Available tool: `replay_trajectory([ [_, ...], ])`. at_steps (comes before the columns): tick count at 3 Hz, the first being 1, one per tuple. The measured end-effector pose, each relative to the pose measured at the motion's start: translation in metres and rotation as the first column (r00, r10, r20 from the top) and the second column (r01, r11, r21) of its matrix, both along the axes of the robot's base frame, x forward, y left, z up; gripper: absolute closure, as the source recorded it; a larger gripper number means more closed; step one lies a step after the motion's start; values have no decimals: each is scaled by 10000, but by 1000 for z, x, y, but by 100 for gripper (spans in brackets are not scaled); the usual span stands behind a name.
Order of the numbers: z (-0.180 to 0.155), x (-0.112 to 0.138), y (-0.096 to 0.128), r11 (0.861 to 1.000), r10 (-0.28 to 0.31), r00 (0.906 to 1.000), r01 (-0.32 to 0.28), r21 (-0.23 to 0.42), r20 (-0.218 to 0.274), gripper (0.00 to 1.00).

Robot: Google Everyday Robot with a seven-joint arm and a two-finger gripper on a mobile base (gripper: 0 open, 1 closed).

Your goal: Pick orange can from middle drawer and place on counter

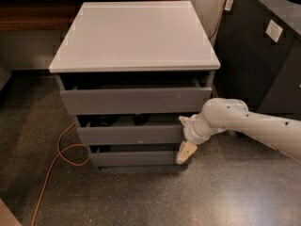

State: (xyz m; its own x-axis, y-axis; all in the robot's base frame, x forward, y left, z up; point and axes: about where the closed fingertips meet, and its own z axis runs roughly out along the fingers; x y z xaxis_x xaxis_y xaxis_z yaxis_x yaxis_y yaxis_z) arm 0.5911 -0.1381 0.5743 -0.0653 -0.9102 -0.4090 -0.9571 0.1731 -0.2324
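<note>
Gripper point(186, 152) hangs pointing down at the right end of the middle drawer point(129, 134), just beside its front; spread wide. It carries nothing that shows.

Progress, judged: early. The middle drawer is only slightly ajar, with dark shapes in its gap. The orange can cannot be made out, presumably inside. The counter point(134, 36) bears no can. Left: open the drawer wider, reach in, grasp, lift, place.

Count: drawers 3, with top drawer point(134, 100) and bottom drawer point(136, 157); arm 1; gripper 1; orange cable point(56, 164) on floor, left, 1.
</note>
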Motion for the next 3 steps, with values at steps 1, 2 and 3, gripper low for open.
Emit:
replay_trajectory([
  [1, -44, 33, 12, 9993, 128, 9993, -141, 351, 355, 0],
  [2, -70, 51, 21, 9980, 236, 9988, -261, 577, 440, 0],
  [3, -90, 73, 37, 9953, 237, 9979, -291, 928, 595, 0],
])
